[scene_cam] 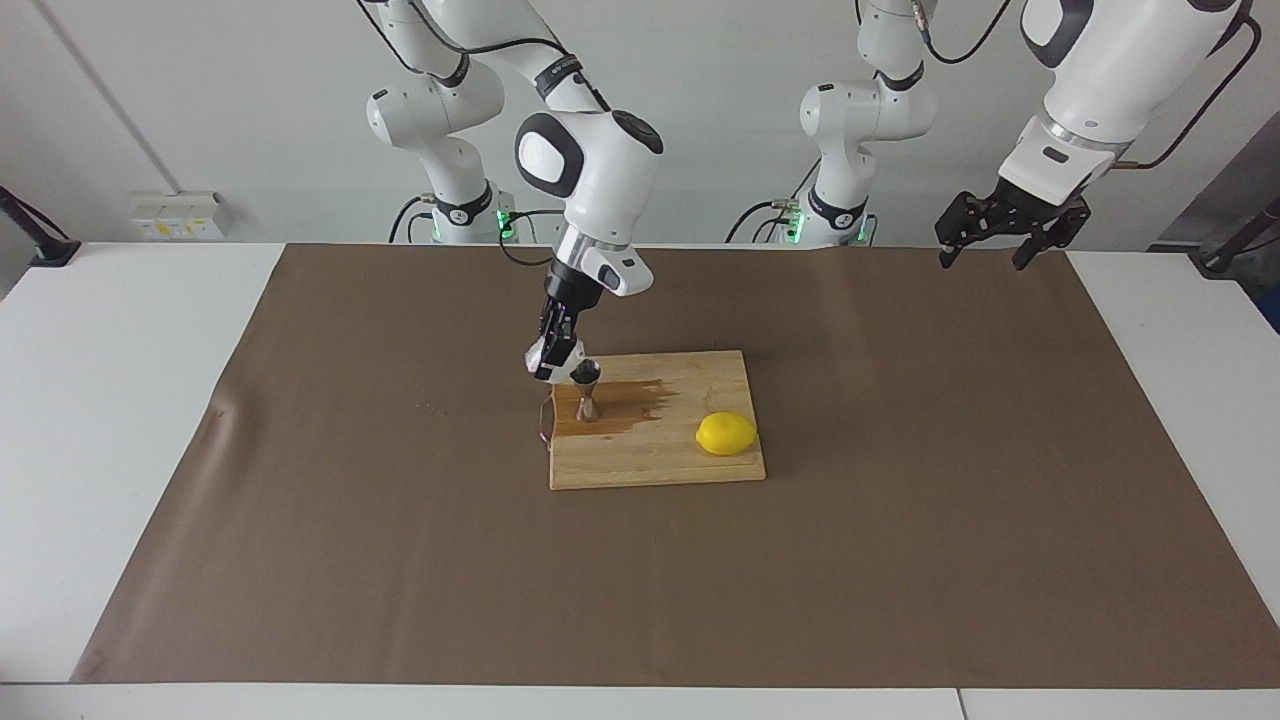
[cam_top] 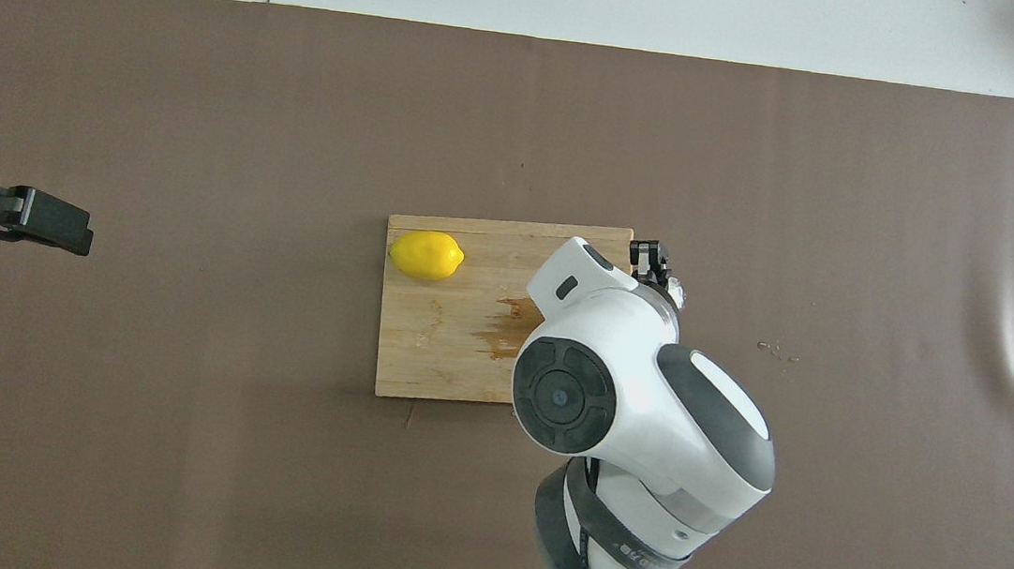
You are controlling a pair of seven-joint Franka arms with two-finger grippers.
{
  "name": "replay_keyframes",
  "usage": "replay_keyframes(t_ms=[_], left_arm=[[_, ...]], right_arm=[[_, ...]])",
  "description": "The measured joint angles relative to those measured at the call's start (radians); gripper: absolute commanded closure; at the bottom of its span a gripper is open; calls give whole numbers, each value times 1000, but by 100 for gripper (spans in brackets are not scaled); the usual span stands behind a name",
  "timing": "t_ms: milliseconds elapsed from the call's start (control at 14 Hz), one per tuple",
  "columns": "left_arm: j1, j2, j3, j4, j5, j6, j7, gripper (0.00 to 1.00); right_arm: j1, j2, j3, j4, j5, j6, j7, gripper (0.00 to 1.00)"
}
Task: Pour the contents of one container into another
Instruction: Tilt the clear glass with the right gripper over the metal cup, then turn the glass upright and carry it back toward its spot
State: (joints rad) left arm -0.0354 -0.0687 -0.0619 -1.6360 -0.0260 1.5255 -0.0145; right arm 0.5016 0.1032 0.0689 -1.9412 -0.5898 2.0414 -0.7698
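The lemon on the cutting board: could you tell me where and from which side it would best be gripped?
Probably across the lemon's short middle, coming straight down from above. It lies on its side on the cutting board, long axis running along the board toward the arms' ends, so the belly is its narrowest span for the jaws. Nothing stands beside it; the jigger is well apart, toward the right arm's end.

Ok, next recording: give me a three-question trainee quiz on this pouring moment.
1. True or false: the right pincer holds the glass tumbler tipped beside the jigger's rim.
2. Which object shares the cutting board with the jigger? A) lemon B) spoon C) bottle
3. Fill in: the left pincer waits open, raised over the ______ arm's end of the table.

Key: 1 true; 2 A; 3 left.
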Motion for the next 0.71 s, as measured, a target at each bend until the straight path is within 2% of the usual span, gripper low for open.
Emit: replay_keyframes(t_ms=[500,714], left_arm=[[0,0,0,0,0,0,0,0],[0,0,0,0,0,0,0,0]], right_arm=[[-93,-18,-1,11,247,0,-130,100],[-159,-18,-2,7,386,0,-241,100]])
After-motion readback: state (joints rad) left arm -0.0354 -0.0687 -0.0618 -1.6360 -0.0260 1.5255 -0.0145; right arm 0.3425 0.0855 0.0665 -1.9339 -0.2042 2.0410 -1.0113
